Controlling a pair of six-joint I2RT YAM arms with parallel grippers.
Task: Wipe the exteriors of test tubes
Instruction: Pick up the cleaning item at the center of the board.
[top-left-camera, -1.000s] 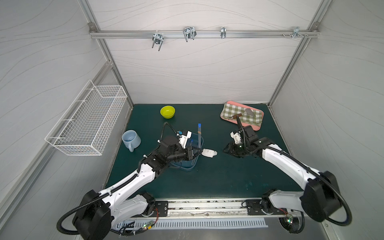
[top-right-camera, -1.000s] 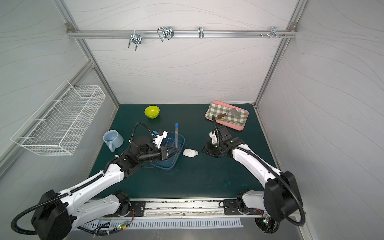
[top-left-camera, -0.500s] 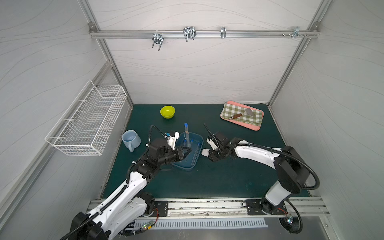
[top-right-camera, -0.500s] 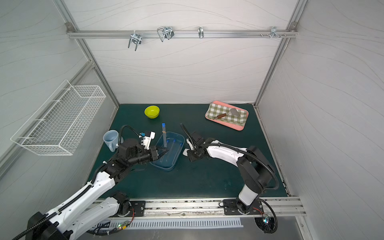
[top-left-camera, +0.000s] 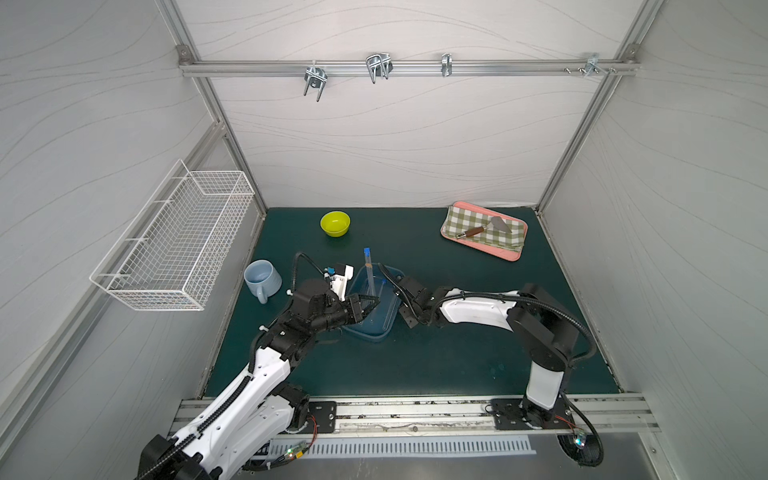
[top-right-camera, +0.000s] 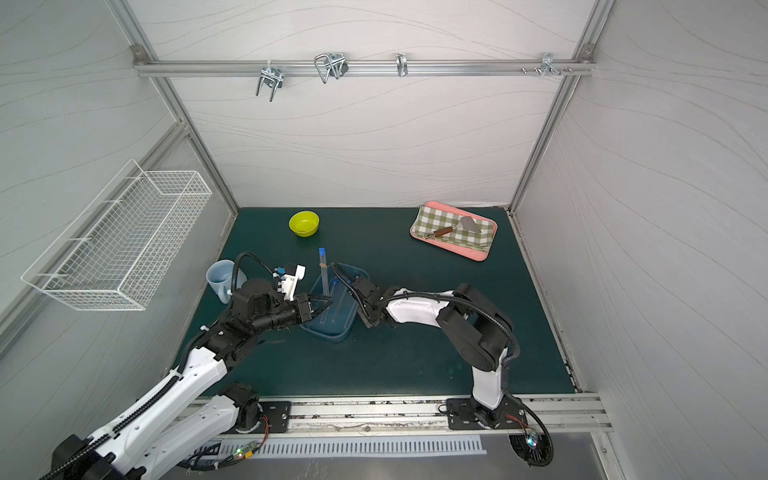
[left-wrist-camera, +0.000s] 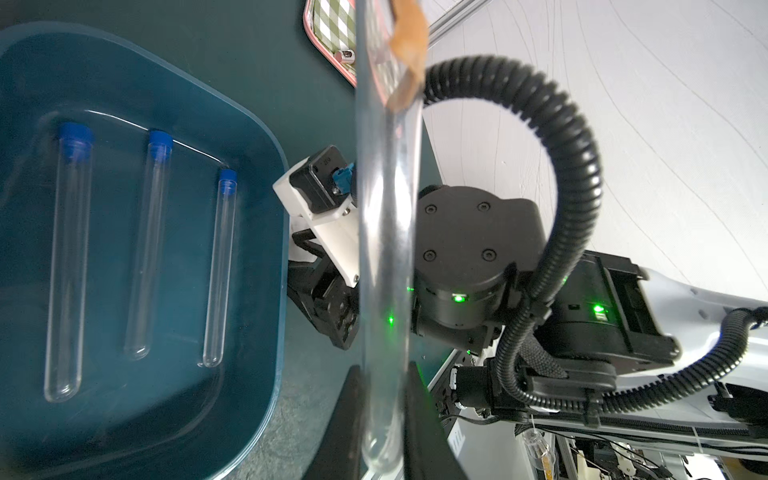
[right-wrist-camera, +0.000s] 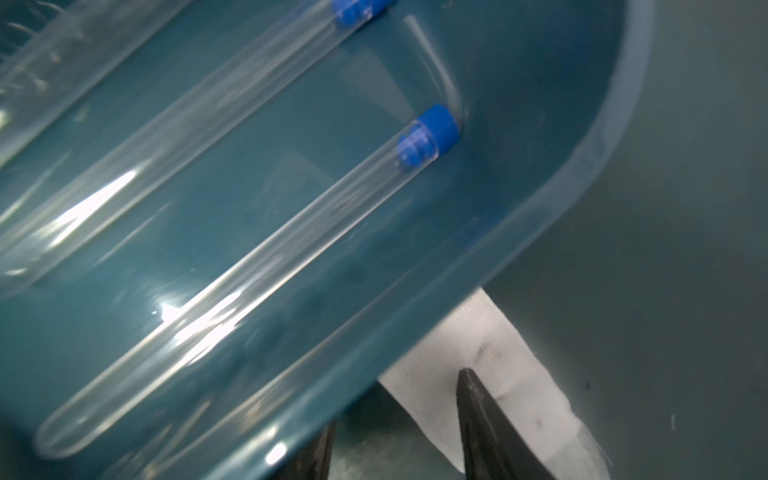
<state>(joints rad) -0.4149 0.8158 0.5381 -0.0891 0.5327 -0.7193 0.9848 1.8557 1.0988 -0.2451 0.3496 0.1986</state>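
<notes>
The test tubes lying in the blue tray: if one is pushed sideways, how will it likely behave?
Probably it rolls: the test tubes are round and lie loose in the smooth tray. Their glossy walls look slippery, perhaps fragile, so a firm pinch might make one slip or crack.

I find clear table (top-left-camera: 415, 365) along the near edge and right side. Centre blocked: blue tub (top-left-camera: 368, 334), left pincer (top-left-camera: 372, 302) holding a test tube (top-left-camera: 368, 270) roughly upright over it, right pincer (right-wrist-camera: 399, 399) just beside its right rim. Left edge crowded by mug (top-left-camera: 262, 279).
</notes>
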